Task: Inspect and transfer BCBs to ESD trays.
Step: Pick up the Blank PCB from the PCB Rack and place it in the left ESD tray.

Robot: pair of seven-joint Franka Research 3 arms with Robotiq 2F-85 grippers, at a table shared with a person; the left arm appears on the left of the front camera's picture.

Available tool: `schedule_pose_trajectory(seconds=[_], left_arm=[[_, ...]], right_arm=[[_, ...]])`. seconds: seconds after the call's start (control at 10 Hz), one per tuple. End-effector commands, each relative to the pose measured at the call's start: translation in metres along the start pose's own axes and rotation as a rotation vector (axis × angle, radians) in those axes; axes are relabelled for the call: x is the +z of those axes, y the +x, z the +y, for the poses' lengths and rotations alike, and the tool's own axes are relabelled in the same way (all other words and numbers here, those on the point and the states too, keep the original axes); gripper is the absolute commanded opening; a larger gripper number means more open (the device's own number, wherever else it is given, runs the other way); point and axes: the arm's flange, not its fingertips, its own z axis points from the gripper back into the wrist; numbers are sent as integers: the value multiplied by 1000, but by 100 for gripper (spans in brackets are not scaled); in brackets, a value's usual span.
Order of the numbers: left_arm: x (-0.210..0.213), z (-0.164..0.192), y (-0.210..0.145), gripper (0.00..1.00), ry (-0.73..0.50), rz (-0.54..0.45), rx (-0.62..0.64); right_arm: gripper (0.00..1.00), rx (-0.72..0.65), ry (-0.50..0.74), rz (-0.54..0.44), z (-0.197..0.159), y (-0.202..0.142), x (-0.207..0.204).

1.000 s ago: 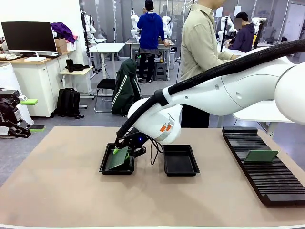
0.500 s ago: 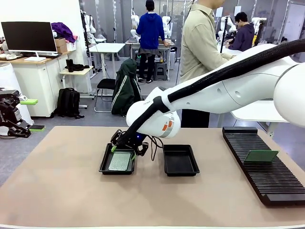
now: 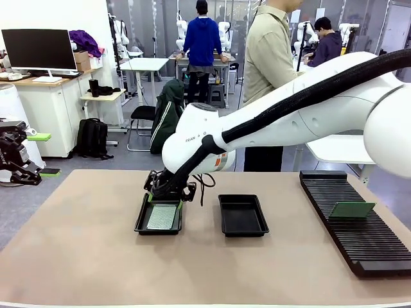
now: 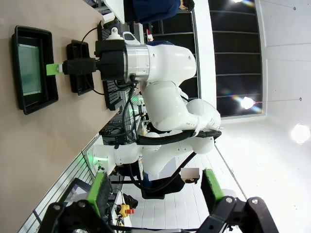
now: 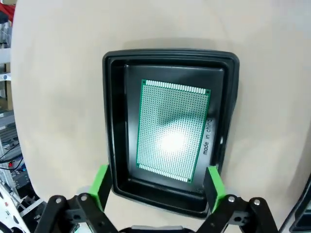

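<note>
Your circuit board (image 5: 172, 131) lies flat inside the left tray (image 5: 109, 126). The right gripper (image 5: 158, 187) hovers over it, jaws spread and empty. The left gripper (image 4: 155, 191) is likewise wide, holding nothing. Judge the board light, stiff, thin and easily scratched: pinch its bare edges only. A second board (image 3: 351, 209) leans on the rack (image 3: 379, 250); how it sits in the slots is unclear.

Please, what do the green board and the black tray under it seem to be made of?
The board looks like rigid fibreglass laminate with a green coating: thin, flat, a regular grid of small holes, glossy enough to reflect a light spot. The tray appears to be moulded black plastic, semi-glossy: rounded corners, stepped walls, lettering inside. Sight alone cannot confirm either.
</note>
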Motion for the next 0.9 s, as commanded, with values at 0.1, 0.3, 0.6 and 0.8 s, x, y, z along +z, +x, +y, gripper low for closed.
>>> schedule_pose_trajectory(seconds=[0.1, 0.3, 0.6, 0.8], left_arm=[[1, -1, 0, 100, 1, -6, -3], [1, -1, 0, 100, 1, -6, -3], [1, -1, 0, 100, 1, -6, -3], [1, -1, 0, 100, 1, -6, -3]], right_arm=[[100, -7, -89, 9, 12, -11, 26], [100, -31, -148, 32, 13, -15, 41], [100, -48, -203, 22, 10, -18, 57], [100, -48, -224, 25, 6, -15, 63]])
